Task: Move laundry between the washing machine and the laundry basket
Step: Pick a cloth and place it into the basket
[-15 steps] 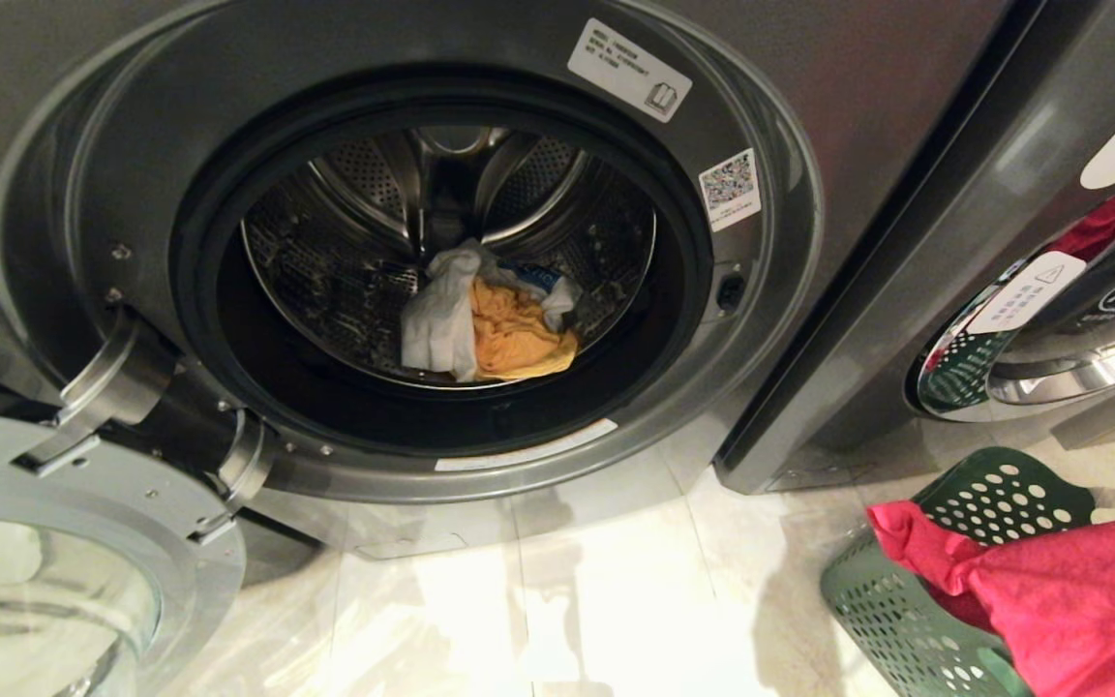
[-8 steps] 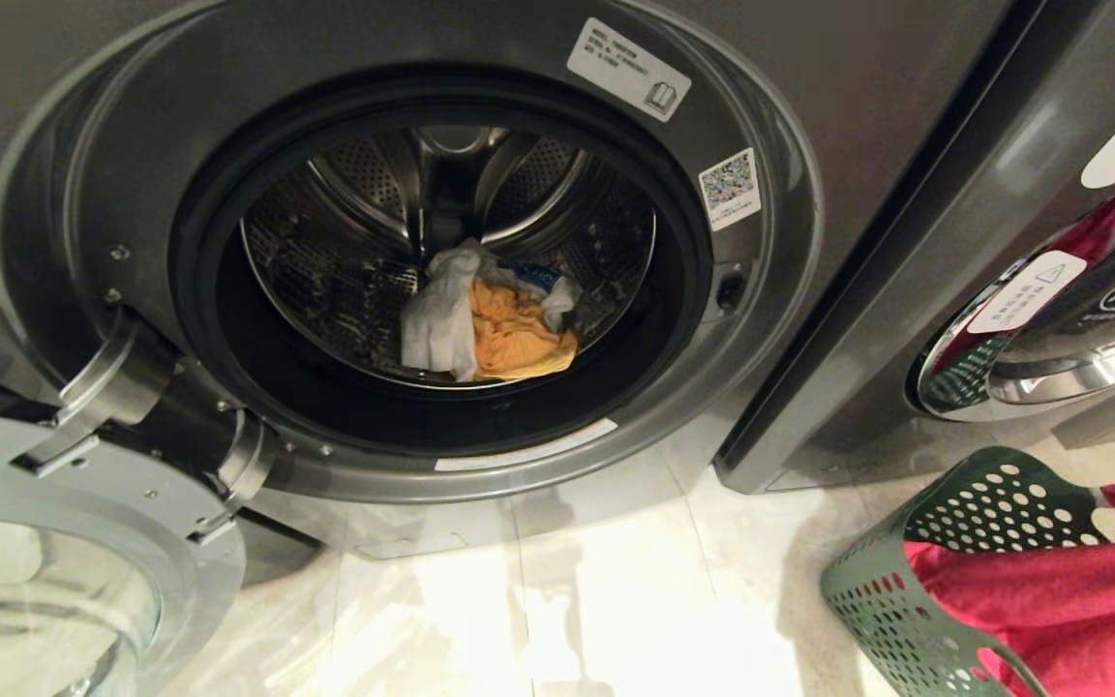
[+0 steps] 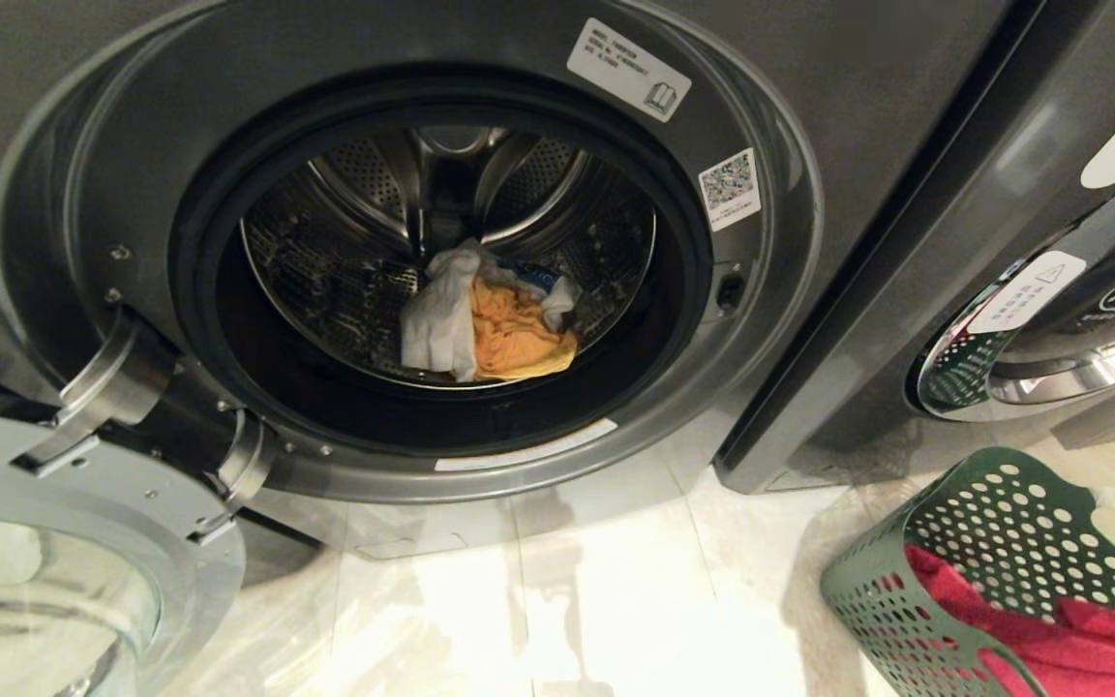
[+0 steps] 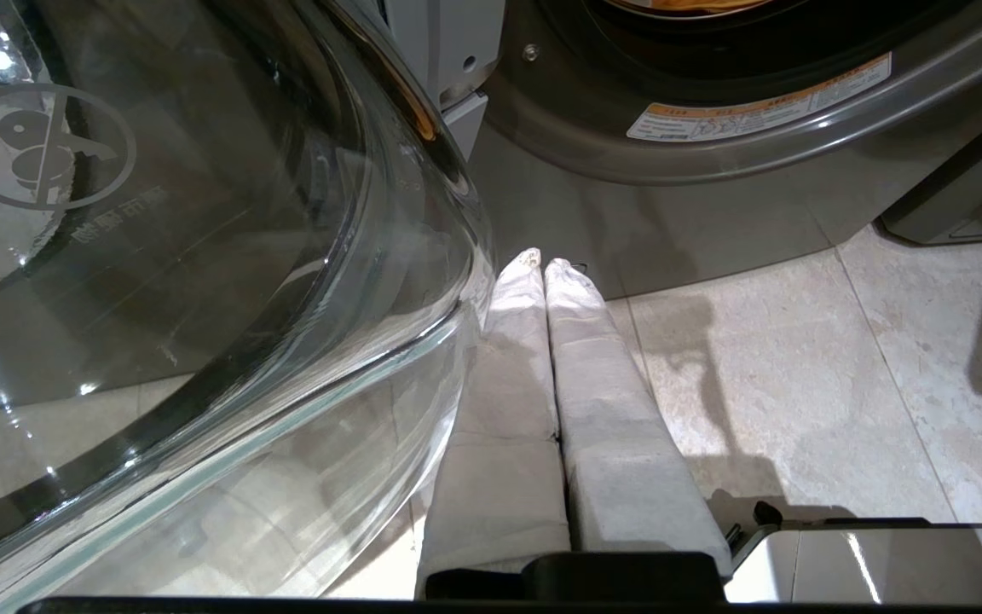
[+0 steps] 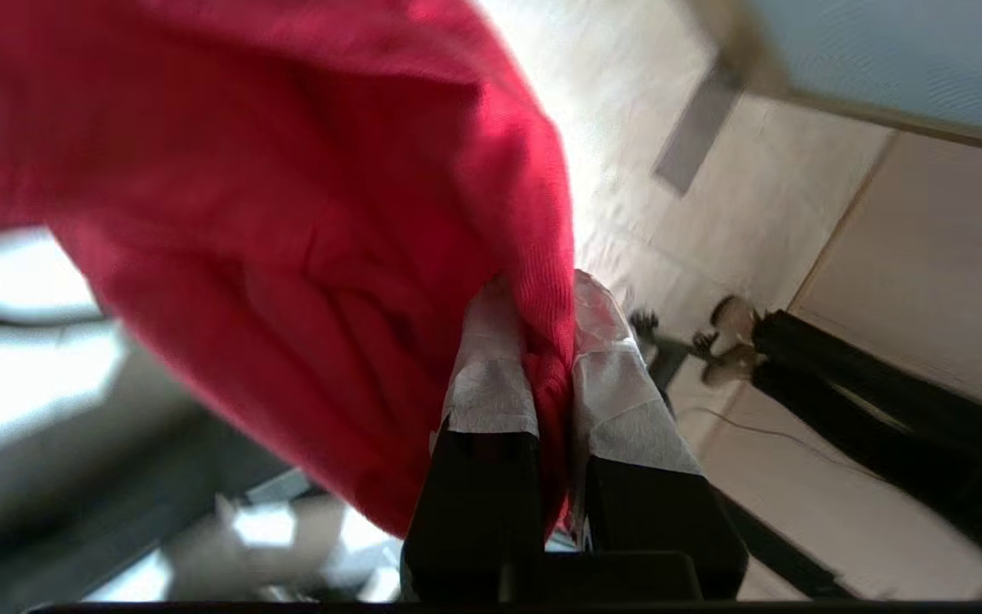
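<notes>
The front-loading washing machine (image 3: 809, 116) fills most of the head view, its round opening wide and its glass door (image 3: 45, 581) swung down to the lower left, just as a second ago. A second machine (image 3: 1051, 319) stands just beside it on the right; the red reflection that showed in its door a second ago is gone. On the pale tiled floor (image 3: 567, 600) at lower right stands the green perforated laundry basket (image 3: 906, 581). The red garment (image 3: 1080, 649) now lies low inside it, seen through the holes and above the near rim, whereas a second ago it hung in a broad sheet above and over the basket's edge, hiding much of the far wall. That far wall now shows bare.

In the drum (image 3: 364, 281), a white cloth (image 3: 436, 315), an orange garment (image 3: 514, 339) and a bit of blue fabric (image 3: 540, 279) lie unmoved in a small heap.

The right gripper (image 5: 555, 341) is outside the head view; in its wrist view its padded fingers are clenched on a fold of the red garment. The left gripper (image 4: 542, 269) is parked beside the glass door, low over the floor, its fingers pressed together and empty.
</notes>
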Controlling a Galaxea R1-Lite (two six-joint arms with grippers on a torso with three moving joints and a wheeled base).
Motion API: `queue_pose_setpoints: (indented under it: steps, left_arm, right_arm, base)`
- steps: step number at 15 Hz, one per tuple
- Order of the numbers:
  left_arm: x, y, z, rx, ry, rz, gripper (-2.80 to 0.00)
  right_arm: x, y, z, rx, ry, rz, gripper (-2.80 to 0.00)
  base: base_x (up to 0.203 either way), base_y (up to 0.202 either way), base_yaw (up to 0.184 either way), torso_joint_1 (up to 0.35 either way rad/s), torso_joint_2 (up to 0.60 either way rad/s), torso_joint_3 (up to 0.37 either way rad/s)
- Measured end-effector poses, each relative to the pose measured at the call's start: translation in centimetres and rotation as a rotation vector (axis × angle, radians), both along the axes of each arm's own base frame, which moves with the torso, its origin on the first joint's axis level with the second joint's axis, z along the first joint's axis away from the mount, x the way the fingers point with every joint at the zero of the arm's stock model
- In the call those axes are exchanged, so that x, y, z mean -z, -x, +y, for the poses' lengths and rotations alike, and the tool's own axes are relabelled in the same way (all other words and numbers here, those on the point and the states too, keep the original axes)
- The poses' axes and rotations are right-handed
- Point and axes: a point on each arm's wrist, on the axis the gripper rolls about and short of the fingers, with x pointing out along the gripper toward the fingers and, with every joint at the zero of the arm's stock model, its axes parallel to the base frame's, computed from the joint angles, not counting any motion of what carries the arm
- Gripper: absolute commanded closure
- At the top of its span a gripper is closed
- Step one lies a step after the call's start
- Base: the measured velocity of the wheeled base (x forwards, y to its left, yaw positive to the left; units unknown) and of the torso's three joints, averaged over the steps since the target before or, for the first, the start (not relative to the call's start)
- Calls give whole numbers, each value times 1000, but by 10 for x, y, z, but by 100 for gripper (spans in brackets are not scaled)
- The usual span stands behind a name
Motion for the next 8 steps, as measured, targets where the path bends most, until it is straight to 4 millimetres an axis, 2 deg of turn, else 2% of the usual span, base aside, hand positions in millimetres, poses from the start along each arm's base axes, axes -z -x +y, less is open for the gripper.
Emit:
queue_pose_setpoints:
  steps: [4,8]
  left_arm:
    - [0,0,0,0,0,0,0]
    - [0,0,0,0,0,0,0]
  right_arm:
    - [54,-9,-2,-114,-35,-6,0]
    - [82,-32,-14,-169,-45,-22,0]
  base:
    - [0,0,0,0,0,0]
    - [0,0,0,0,0,0]
